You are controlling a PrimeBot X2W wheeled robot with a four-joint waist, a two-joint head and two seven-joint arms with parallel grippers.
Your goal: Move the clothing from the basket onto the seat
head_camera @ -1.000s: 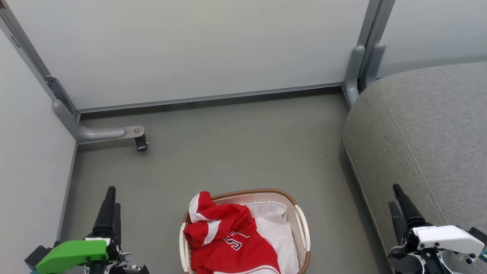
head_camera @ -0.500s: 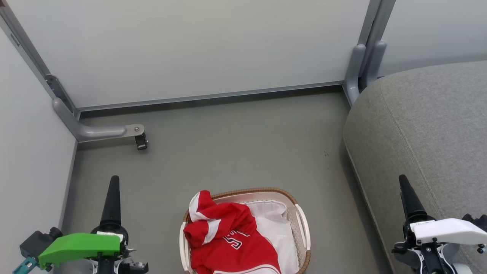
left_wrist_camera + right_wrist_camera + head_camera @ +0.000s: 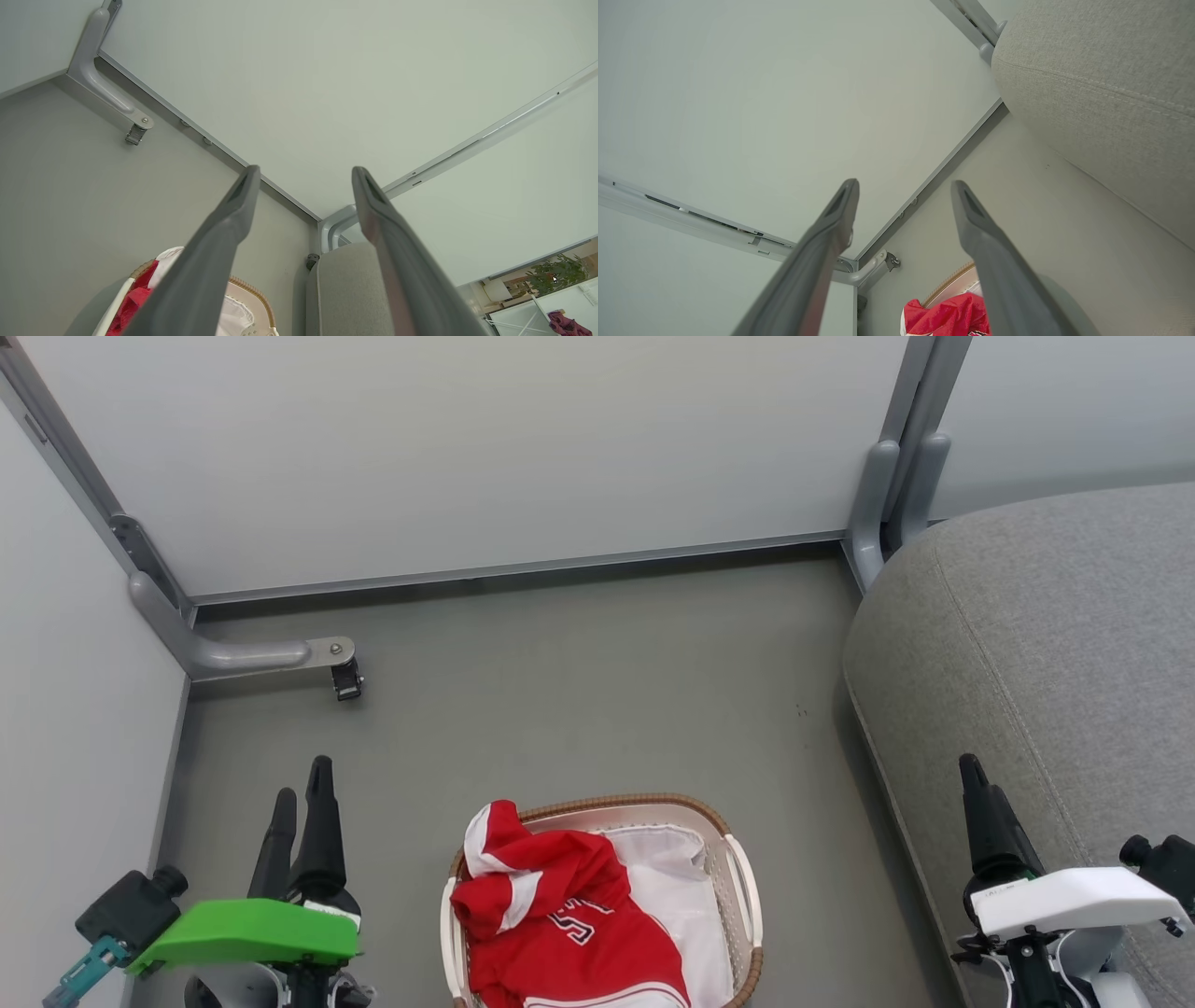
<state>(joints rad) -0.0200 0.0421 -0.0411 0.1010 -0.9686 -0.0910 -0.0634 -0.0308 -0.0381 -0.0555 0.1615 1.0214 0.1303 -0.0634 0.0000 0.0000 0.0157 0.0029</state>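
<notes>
Nearest, at the lower left of the head view, the left gripper (image 3: 302, 777), two long dark fingers under a green plastic cover, hangs above the floor. Its jaws are spread wide with nothing between them. At the lower right, the right gripper (image 3: 977, 777), with the same dark fingers under a white cover, is likewise wide apart and empty, in front of the couch edge.

Between the two arms, a small oval white perforated plastic basket (image 3: 745, 882) with a brown woven rim and white side handles stands on the smooth grey floor (image 3: 579, 681). The clothing (image 3: 560, 919), red sports garments with white trim and navy-edged white numerals, lies bunched in the basket's left half, with one fold rising over the far-left rim. A plain white cloth liner (image 3: 674, 887) shows in the right half.

To the right, apart from the basket, sits the seat (image 3: 1046, 653), a large grey fabric couch cushion with stitched seams. Farther back on the left, a grey metal bracket foot (image 3: 247, 658) carries a small black caster (image 3: 346, 682). Pale partition panels (image 3: 467, 457) in grey frames close the background.
</notes>
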